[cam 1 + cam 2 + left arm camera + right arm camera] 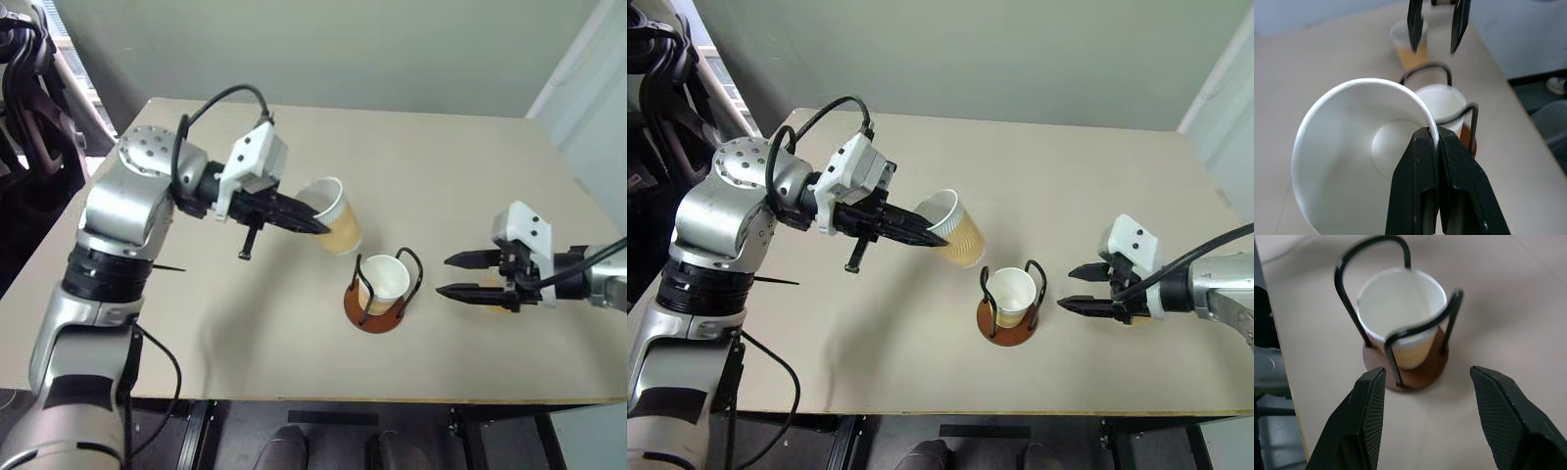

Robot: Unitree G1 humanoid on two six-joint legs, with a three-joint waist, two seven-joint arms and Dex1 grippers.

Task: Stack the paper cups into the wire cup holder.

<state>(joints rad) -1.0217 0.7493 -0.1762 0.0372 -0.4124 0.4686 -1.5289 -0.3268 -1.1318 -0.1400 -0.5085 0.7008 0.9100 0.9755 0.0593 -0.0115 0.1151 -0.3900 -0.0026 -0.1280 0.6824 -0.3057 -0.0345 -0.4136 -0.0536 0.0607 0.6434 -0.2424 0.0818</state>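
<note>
My left gripper (319, 225) is shut on the rim of a paper cup (343, 231). It holds the cup tilted above the table, up and to the left of the wire cup holder (378, 316). In the left wrist view the black fingers (1422, 161) pinch the white rim, and the cup's inside (1347, 152) faces the camera. A second paper cup (385, 277) stands upright inside the holder's black loops. My right gripper (443, 275) hovers open and empty to the right of the holder, pointing at it. A third paper cup (1408, 46) stands on the table beneath that gripper, partly hidden.
The beige table (245, 343) has its front edge (294, 399) close below the holder. Dark equipment (29, 108) stands past the table's left side. Bare tabletop stretches behind the holder toward the wall.
</note>
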